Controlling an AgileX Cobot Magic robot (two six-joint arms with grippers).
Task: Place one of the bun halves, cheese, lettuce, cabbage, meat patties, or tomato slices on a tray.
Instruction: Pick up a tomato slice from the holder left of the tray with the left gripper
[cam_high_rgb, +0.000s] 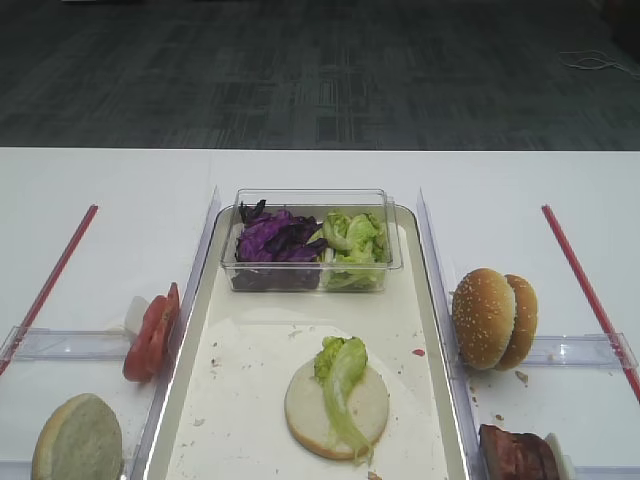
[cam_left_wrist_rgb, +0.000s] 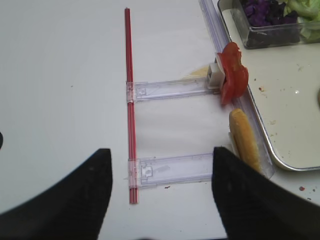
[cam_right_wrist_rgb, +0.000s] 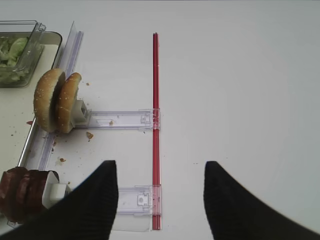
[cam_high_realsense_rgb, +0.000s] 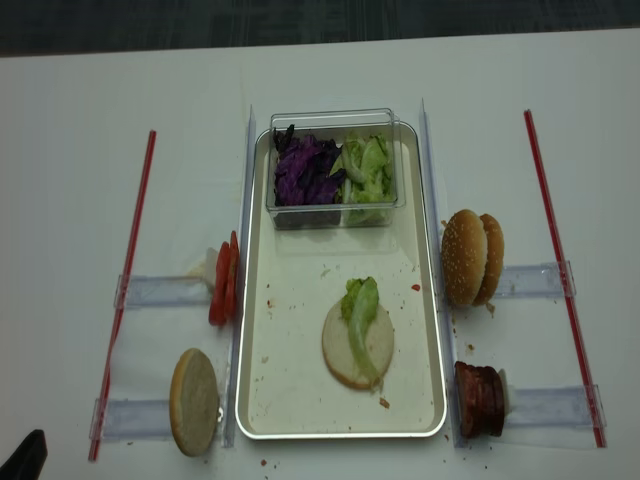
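On the tray (cam_high_realsense_rgb: 262, 395) lies a pale bun half (cam_high_realsense_rgb: 345, 355) with a lettuce leaf (cam_high_realsense_rgb: 360, 303) draped over it. Cabbage (cam_high_realsense_rgb: 305, 170) and more lettuce (cam_high_realsense_rgb: 368, 168) fill a clear tub at the tray's far end. Tomato slices (cam_high_realsense_rgb: 223, 282) and a pale bun half (cam_high_realsense_rgb: 194, 400) stand on edge to the tray's left. To its right stand sesame bun halves (cam_high_realsense_rgb: 470, 257) and meat patties (cam_high_realsense_rgb: 480, 400). Cheese is out of view. My left gripper (cam_left_wrist_rgb: 161, 154) hangs open over bare table left of the tray. My right gripper (cam_right_wrist_rgb: 161, 165) hangs open right of it. Both are empty.
Red rods (cam_high_realsense_rgb: 128, 270) (cam_high_realsense_rgb: 560, 270) run along the table on each side, joined to clear plastic holder rails (cam_left_wrist_rgb: 170, 90) (cam_right_wrist_rgb: 120, 120). Clear dividers (cam_high_rgb: 195, 270) flank the tray. Crumbs dot the tray floor and the table beside the patties.
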